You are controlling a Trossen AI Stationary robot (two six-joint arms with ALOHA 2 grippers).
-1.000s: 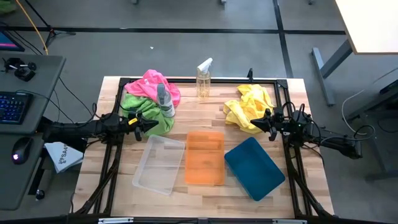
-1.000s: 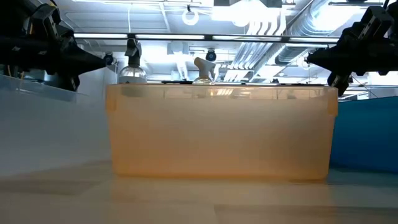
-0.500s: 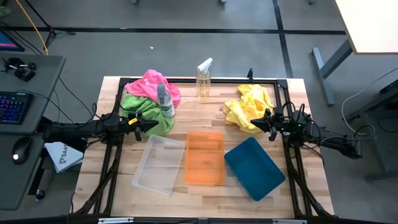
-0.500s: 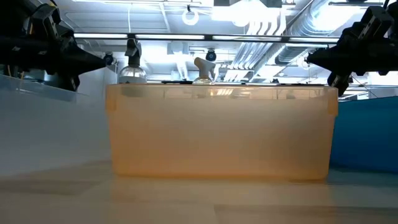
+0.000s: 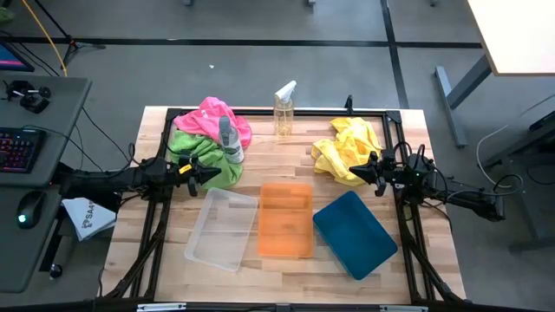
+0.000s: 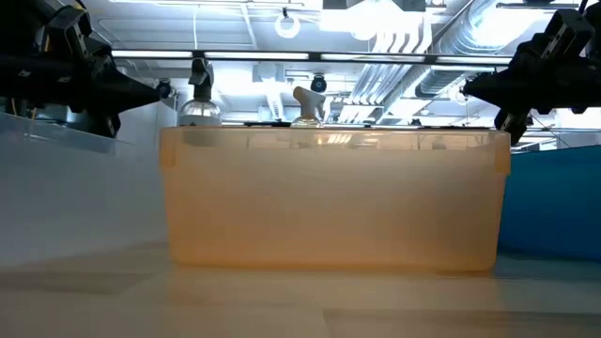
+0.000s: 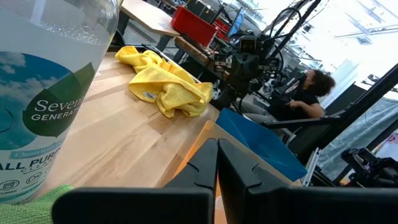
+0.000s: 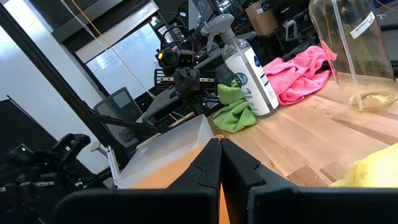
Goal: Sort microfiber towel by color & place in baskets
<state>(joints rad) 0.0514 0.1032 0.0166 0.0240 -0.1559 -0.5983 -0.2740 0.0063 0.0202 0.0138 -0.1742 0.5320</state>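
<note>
Pink towels (image 5: 218, 117) and lime green towels (image 5: 201, 154) lie heaped at the table's far left. Yellow towels (image 5: 350, 147) lie heaped at the far right. Three baskets sit side by side near the front: clear (image 5: 222, 229), orange (image 5: 285, 219), teal blue (image 5: 355, 234). My left gripper (image 5: 214, 172) is shut and hovers over the near edge of the green heap, pointing right. My right gripper (image 5: 353, 172) is shut and hovers at the near edge of the yellow heap, pointing left. In the wrist views both pairs of fingers (image 7: 216, 163) (image 8: 219, 160) are closed together and hold nothing.
A clear spray bottle (image 5: 284, 110) stands at the far middle of the table. A second spray bottle (image 5: 231, 143) stands among the pink and green towels. A person (image 7: 308, 93) sits beyond the table's right side. Bare wood lies between the two heaps.
</note>
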